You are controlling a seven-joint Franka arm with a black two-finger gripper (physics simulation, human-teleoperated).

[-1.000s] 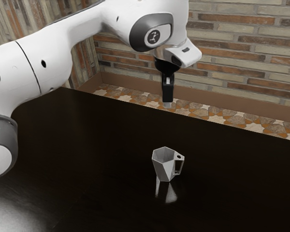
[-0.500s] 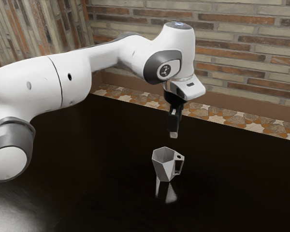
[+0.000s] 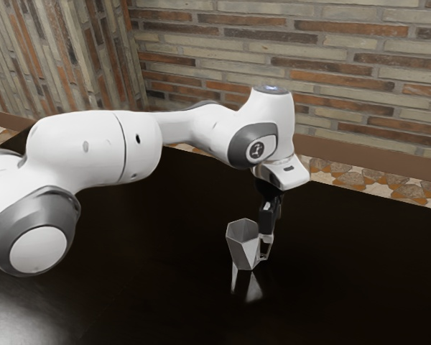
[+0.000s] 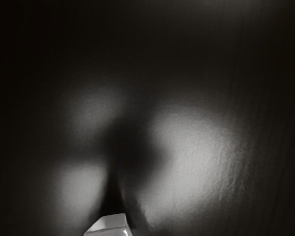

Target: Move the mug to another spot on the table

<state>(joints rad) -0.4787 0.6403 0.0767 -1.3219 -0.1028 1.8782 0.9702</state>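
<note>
A small grey faceted mug [image 3: 242,244] stands upright on the dark glossy table [image 3: 359,273], with its handle toward the exterior view's right. My black gripper [image 3: 266,233] hangs straight down and has come level with the mug's rim, right at the handle side. Whether it touches the handle I cannot tell. In the wrist view a pale corner of the mug [image 4: 108,226] lies just under my hand, over the dark table [image 4: 201,147] and my hand's shadow.
The white arm [image 3: 129,151] reaches in from the exterior view's left, low over the table. A brick wall [image 3: 359,57] and a strip of patterned floor [image 3: 373,183] lie behind the table's far edge. Bare tabletop surrounds the mug.
My hand has come down from well above the table to the mug's handle side. The arm has swung lower across the table. The mug has stayed where it was.
</note>
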